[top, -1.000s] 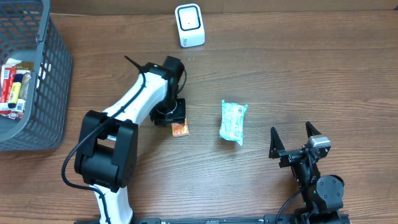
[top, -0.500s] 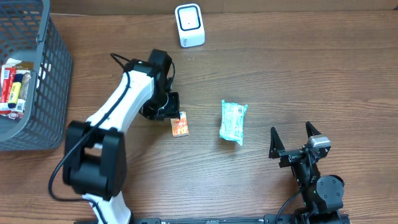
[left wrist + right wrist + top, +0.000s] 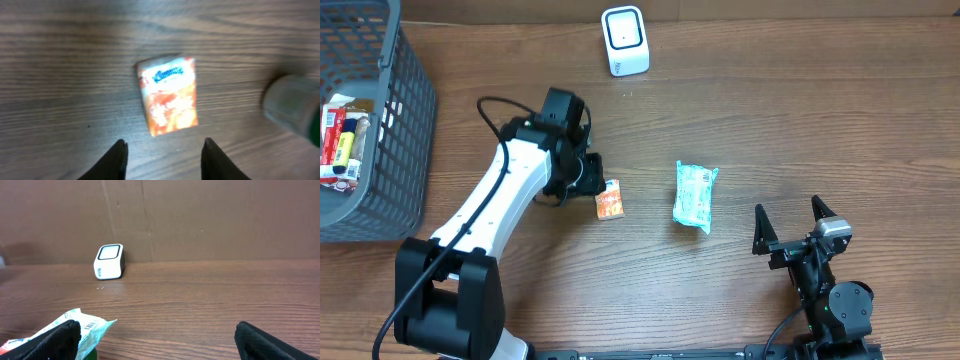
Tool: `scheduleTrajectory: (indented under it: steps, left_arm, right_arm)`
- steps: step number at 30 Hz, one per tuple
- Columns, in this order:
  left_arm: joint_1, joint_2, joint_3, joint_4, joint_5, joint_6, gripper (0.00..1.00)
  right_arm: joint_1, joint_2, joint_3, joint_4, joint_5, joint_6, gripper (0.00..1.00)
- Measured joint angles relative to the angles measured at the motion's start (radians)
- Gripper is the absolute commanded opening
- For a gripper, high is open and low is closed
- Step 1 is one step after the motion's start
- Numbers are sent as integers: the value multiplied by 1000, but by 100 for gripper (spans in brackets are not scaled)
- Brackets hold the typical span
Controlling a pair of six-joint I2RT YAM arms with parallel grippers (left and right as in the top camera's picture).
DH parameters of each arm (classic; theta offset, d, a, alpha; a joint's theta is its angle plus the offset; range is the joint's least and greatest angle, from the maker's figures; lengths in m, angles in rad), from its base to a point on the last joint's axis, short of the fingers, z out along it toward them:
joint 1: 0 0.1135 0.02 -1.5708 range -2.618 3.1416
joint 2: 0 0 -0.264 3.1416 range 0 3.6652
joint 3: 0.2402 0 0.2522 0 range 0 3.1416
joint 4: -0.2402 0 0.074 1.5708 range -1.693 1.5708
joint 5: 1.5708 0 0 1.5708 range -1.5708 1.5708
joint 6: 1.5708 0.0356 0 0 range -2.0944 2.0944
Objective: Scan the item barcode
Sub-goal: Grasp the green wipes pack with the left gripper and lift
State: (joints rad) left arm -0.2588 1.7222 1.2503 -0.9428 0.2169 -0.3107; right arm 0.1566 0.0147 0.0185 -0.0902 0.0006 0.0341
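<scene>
We draw our left gripper (image 3: pixel 164 145), fingers (image 3: pixel 116 161) apart and empty, up and away from the orange packet (image 3: pixel 168 95), our right gripper (image 3: pixel 787 206) resting spread.

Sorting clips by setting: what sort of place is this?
Probably a mock shop checkout: a small white barcode scanner, a grey plastic mesh basket of goods, and an orange packet on the brown wooden table.

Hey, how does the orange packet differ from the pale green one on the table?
The orange packet is smaller and boxy; the pale green packet is longer and crinkled. The orange packet lies right by the left hand; the pale green packet lies on its own. Both rest flat on the wooden table, unheld.
</scene>
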Motion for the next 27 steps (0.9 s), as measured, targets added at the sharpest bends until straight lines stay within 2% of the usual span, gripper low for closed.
scheduleTrajectory:
  steps: [6,12,15,22,27]
  left_arm:
    - [42,0,-97,104,55,1,20]
    - [50,0,-136,148,79,1,18]
    - [50,0,-151,161,84,1,10]
    - [50,0,-133,121,126,4,20]
    - [34,0,14,13,140,4,23]
  right_arm:
    - [0,0,0,1,0,0,100]
    - [0,0,0,0,0,0,100]
    - [0,0,0,1,0,0,100]
    - [0,0,0,0,0,0,100]
    - [0,0,0,0,0,0,100]
